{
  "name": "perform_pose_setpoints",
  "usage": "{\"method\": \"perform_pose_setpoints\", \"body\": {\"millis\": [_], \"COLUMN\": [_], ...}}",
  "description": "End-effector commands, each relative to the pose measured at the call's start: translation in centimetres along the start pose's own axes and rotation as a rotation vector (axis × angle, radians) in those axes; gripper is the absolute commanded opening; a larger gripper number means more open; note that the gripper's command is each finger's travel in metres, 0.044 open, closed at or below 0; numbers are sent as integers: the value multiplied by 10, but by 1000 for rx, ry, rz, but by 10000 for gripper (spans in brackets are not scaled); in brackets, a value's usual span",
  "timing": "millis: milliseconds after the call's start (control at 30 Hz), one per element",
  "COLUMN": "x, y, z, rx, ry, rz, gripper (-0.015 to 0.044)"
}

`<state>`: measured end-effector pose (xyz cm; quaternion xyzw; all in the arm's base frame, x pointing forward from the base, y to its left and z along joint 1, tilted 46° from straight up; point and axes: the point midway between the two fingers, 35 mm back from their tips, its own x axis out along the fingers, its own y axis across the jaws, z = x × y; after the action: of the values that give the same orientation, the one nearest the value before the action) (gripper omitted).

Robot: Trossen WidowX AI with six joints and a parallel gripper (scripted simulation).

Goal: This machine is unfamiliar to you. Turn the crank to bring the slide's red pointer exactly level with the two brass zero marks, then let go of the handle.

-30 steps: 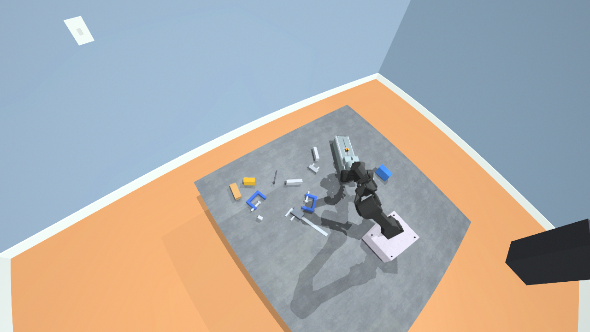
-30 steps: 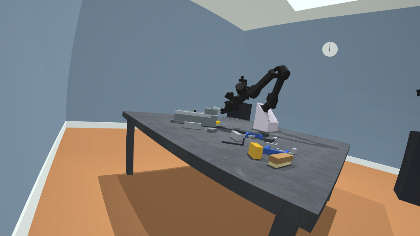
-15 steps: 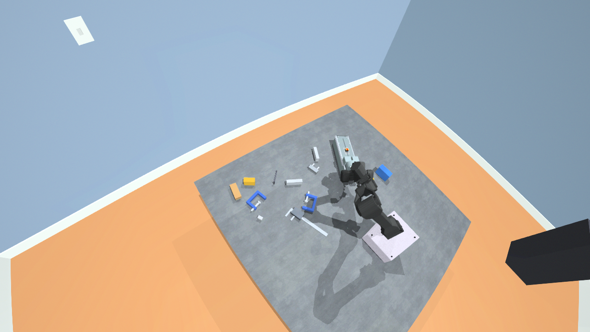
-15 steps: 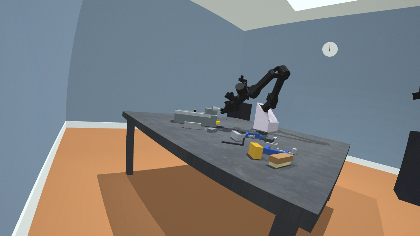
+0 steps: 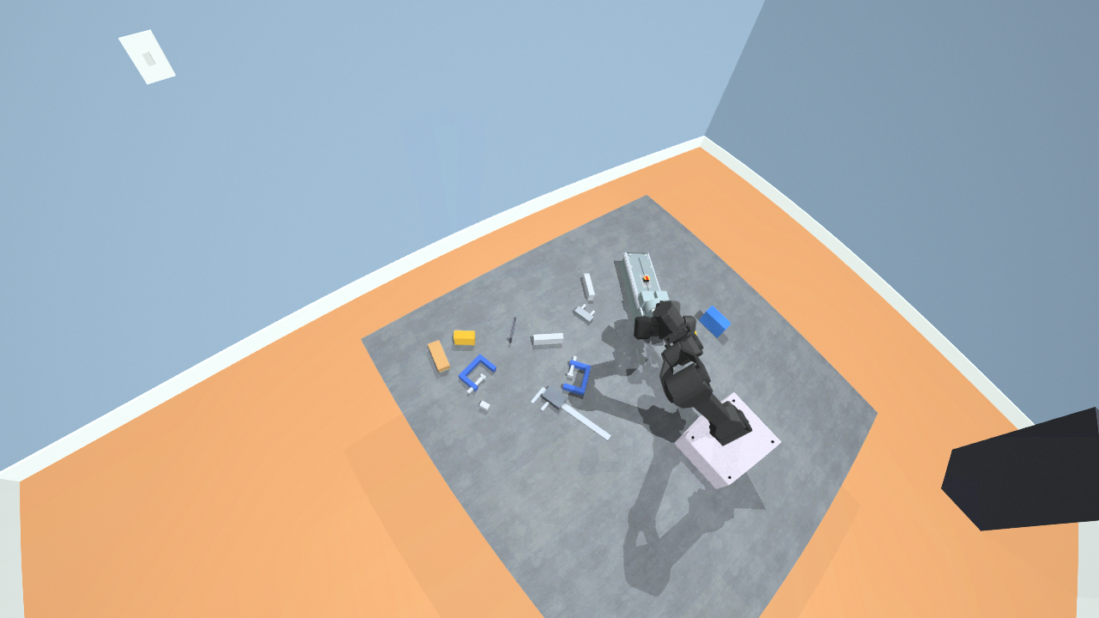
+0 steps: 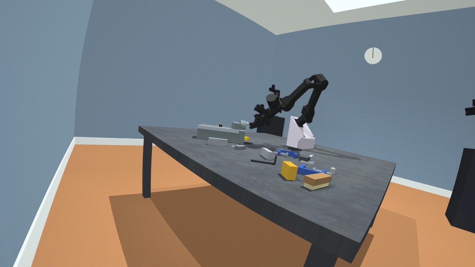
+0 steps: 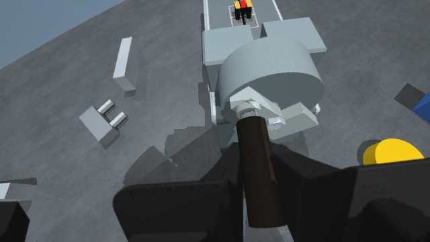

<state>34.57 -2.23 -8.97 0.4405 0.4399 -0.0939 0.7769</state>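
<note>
Farthest left on the grey table (image 5: 491,476) (image 6: 212,159), seen from the top, lay an orange-brown block (image 5: 438,356) (image 6: 317,179), with a yellow block (image 5: 464,338) (image 6: 288,170) near it. A blue clamp (image 5: 465,375) (image 6: 310,170) lay just beside them, and then a thin dark rod (image 5: 513,330). Next came a pale bar (image 5: 548,338) (image 6: 266,153), a hammer (image 5: 585,421) and another blue clamp. A two-pronged grey piece (image 5: 584,313) (image 6: 239,147) (image 7: 99,124) sat nearer the pale green machine (image 5: 637,269) (image 6: 220,134) (image 7: 269,57), which stood on the table with its crank end towards the arm.

On its top, the red pointer (image 7: 242,4) stood between the left brass mark (image 7: 237,5) and the right brass mark (image 7: 248,3). It looked about level with both, though whether exactly so could not be told.

At the crank, the pincer (image 5: 658,311) (image 6: 251,126) (image 7: 248,147) was nearly closed, pinching the dark brown handle (image 7: 262,171) between its two fingers. The handle's far end showed between them, and its near end met the crank's pale metal arm. It had not been let go.

To the right of the pincer lay a round yellow thing (image 7: 396,152), then a blue block (image 5: 715,321), with the arm's pale base (image 5: 768,441) (image 6: 300,142) beyond.
</note>
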Motion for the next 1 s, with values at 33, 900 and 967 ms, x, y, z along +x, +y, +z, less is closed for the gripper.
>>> {"method": "perform_pose_setpoints", "body": {"millis": [33, 900, 967], "x": [-1, 0, 0], "y": [-1, 0, 0], "z": [1, 0, 0], "rx": [-1, 1, 1], "ry": [-3, 0, 0], "rz": [-1, 0, 0], "gripper": [0, 0, 26]}}
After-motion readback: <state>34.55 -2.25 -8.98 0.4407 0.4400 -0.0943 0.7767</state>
